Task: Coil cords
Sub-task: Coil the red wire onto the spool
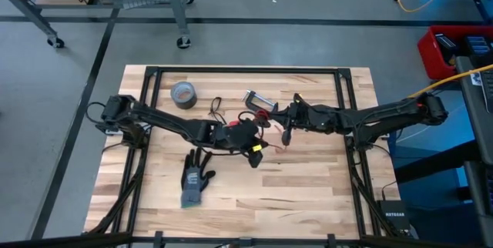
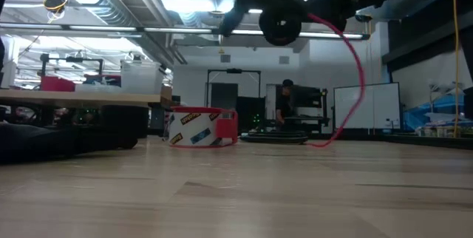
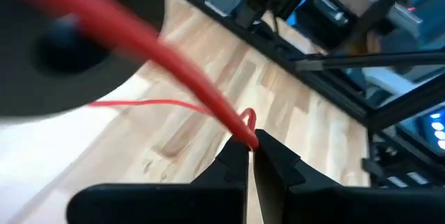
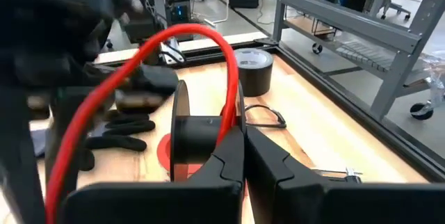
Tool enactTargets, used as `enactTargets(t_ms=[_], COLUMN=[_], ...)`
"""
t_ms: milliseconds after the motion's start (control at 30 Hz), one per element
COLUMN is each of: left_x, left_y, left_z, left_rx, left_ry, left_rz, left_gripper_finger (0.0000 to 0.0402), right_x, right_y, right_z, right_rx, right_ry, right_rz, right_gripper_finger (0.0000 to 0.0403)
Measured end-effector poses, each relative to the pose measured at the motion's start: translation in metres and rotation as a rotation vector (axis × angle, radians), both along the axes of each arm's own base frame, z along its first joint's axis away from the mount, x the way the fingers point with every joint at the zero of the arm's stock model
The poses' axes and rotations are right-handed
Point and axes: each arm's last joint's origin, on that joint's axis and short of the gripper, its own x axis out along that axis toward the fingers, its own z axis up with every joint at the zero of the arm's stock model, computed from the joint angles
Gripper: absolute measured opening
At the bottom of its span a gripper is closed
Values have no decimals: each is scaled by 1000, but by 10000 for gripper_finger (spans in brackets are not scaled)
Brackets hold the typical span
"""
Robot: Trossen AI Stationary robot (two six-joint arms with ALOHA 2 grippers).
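Observation:
The red cord (image 4: 208, 36) runs through the air between my two grippers above the middle of the table. My left gripper (image 1: 254, 155) is shut on it, and my right gripper (image 1: 285, 129) on the rim of a black spool. In the low view part of the cord (image 2: 357, 68) hangs in a curve, and its low end (image 2: 318, 143) touches the tabletop. The black cord (image 1: 216, 108) lies looped on the boards near the far side, untouched. The spool's black round rim is between my right fingertips. My left gripper (image 3: 250, 147) pinches the red cord at a small bend (image 3: 245, 128) between its two fingertips. It slants down from the table's left. From the bend the cord rises clear of the table; a thin stretch (image 3: 139, 102) lies on the boards beyond. My right gripper (image 4: 243, 140) pinches the rim of the black spool between its fingertips, reaching almost level from the table's right. From the spool the cord arches up and over, then falls away slack.
A grey duct-tape roll (image 1: 183, 94) stands at the far left. A metal clamp (image 1: 258, 100) lies behind the grippers. A red-edged tape ring (image 2: 201, 127) sits on the boards. A dark glove (image 1: 196, 179) lies toward the near left. A black frame (image 1: 343, 109) borders the table.

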Motion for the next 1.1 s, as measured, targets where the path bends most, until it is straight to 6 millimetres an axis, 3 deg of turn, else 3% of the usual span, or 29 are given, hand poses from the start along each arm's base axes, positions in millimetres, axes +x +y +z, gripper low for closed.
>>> enactTargets(t_ms=[300, 900, 1100], left_x=[-28, -27, -25], left_y=[-1, -1, -4], left_z=[13, 9, 15], left_rx=[94, 96, 149], left_ry=[135, 137, 79], left_rz=[78, 133, 157], left_gripper_finger=[0, 0, 0], right_x=[-18, -24, -24], right_y=[0, 1, 1], right_z=[22, 51, 44], right_rx=[16, 6, 0], right_ry=[-92, -342, -267], right_rz=[48, 108, 84], right_gripper_finger=[5, 5, 5])
